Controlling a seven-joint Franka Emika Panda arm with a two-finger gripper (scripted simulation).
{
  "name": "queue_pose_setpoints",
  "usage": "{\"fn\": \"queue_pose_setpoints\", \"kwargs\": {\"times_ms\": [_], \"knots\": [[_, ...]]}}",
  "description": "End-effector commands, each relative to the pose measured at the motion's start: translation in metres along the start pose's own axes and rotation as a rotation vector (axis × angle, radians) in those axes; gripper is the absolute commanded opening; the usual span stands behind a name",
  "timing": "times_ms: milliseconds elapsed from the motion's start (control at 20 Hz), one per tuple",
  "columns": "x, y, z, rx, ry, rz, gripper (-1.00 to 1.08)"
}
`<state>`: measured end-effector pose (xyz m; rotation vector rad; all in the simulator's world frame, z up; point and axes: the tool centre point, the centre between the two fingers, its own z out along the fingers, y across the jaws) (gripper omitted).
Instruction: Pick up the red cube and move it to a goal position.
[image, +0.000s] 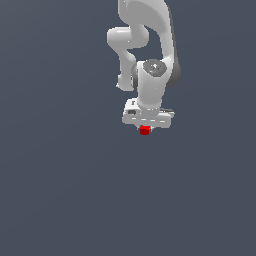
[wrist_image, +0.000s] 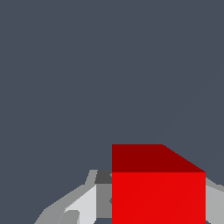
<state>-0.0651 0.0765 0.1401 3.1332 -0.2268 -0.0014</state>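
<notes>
One red cube (image: 145, 130) is in sight, and it is the only red thing in either view. In the exterior view it shows as a small bright block directly under the white claw (image: 145, 128), touching its lower edge and far narrower than the claw's broad body. In the wrist view the red cube (wrist_image: 158, 192) fills much of the frame near the camera, with a bright front face and a darker face above it, and pale grey fingers (wrist_image: 83, 205) flank it on both sides, so the claw (wrist_image: 158, 205) is around the cube but not pinching it. One arm (image: 150, 45) is visible, a single white Franka with rounded joints that drops in from the top of the exterior view and bends down to the wrist just above the claw. There is one claw and no second manipulator. Around cube and arm lies a plain, uniform dark slate-grey surface (image: 60, 190), the same in both views; whether the cube rests on it or is held clear of it cannot be told, since no shadow or edge shows. No container of any kind appears in either picture.
</notes>
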Motion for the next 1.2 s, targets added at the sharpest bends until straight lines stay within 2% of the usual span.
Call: {"fn": "queue_pose_setpoints", "kwargs": {"times_ms": [0, 600, 850, 1150], "knots": [[-0.001, 0.004, -0.028, 0.001, 0.001, 0.000, -1.00], [-0.002, 0.020, -0.135, 0.001, 0.001, 0.000, -1.00], [-0.001, 0.023, -0.157, 0.001, 0.001, 0.001, -1.00], [0.000, 0.024, -0.166, 0.001, 0.001, 0.001, -1.00]]}}
